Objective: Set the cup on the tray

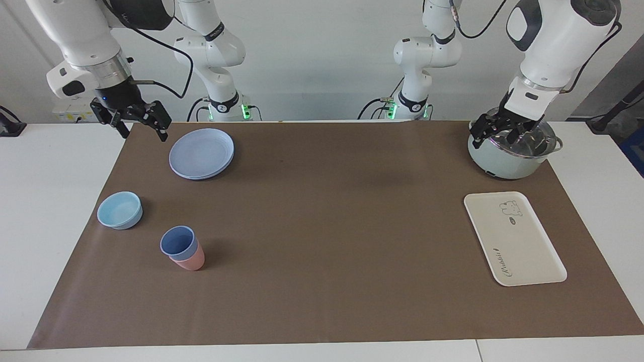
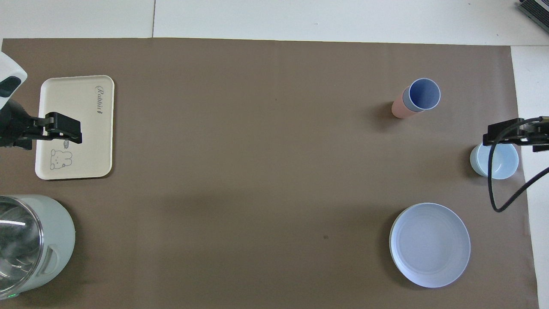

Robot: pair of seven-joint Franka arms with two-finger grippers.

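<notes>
Cup: blue cup (image 1: 177,241) sits nested inside a pink cup (image 1: 191,260), standing on the brown mat (image 1: 322,226) toward the right arm's end, nearer to the mat's edge away from the robots than the bowl is.
Tray: cream tray (image 1: 513,239) lies flat on the mat near the left arm's end, well apart from the cups; nothing is on it.
Writing: cursive word on the tray, which seems to read "Rabbit" (image 2: 99,99), at the tray's end away from the robots; a small cartoon animal drawing (image 2: 60,159) with a tiny label I cannot read at the end toward the robots.
Bowl: light-blue bowl (image 1: 119,210) close to the mat's short edge at the right arm's end.
Plate: round blue plate (image 1: 202,153) near the mat's corner by the right arm's base.
Pot: pale green pot (image 1: 510,153) with a glass lid, at the mat's corner by the left arm's base.
Left gripper: left gripper (image 1: 508,136) hangs near the tray, fingers spread apart, holding nothing.
Right gripper: right gripper (image 1: 138,125) hangs over the mat near the bowl, fingers apart, also holding nothing.
</notes>
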